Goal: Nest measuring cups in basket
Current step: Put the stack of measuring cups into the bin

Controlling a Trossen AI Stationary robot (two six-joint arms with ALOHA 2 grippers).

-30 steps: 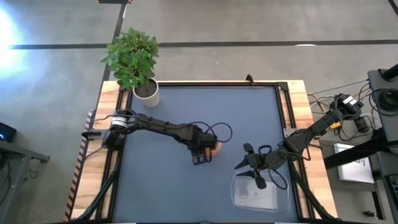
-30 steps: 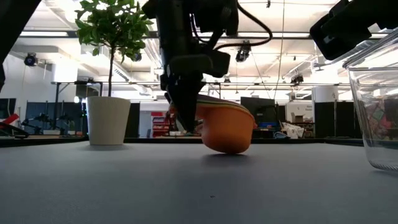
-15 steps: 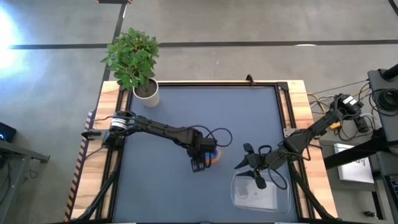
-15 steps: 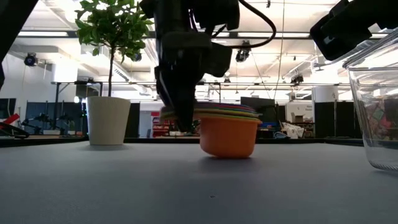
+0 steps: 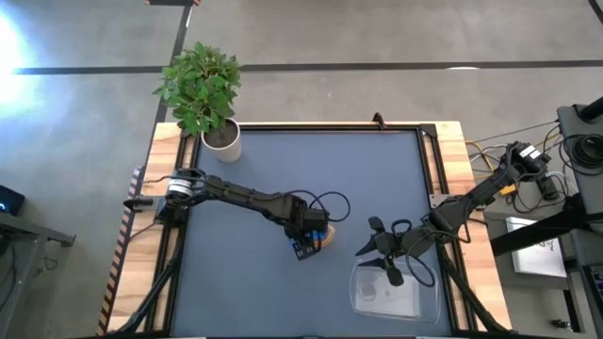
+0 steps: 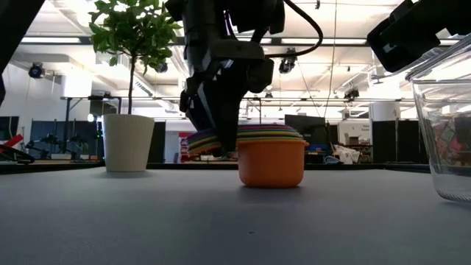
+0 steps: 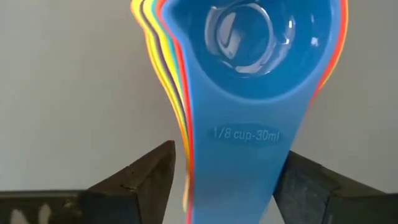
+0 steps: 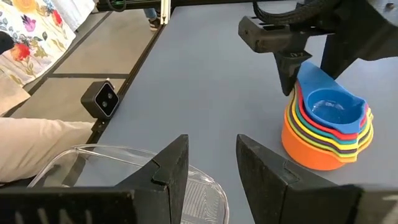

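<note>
The dark blue surface [image 5: 254,169] carries a white plant pot [image 5: 222,139] at its 11 o'clock corner, the nested measuring cups [image 5: 321,236] just below centre, and the clear basket [image 5: 397,294] at 5 o'clock.

The handles of the measuring cups [image 7: 245,93] are cut off between the left gripper [image 7: 224,183] fingers. Lower cups are hidden beneath the blue one.

Bright hall, dark foreground

Ceiling strip lights backlight the low view — the left arm [image 6: 221,66] reads as silhouette; glare whitens the floor [image 5: 19,38] overhead, and the blue cup [image 7: 261,62] fills the wrist view, its marking readable.
</note>
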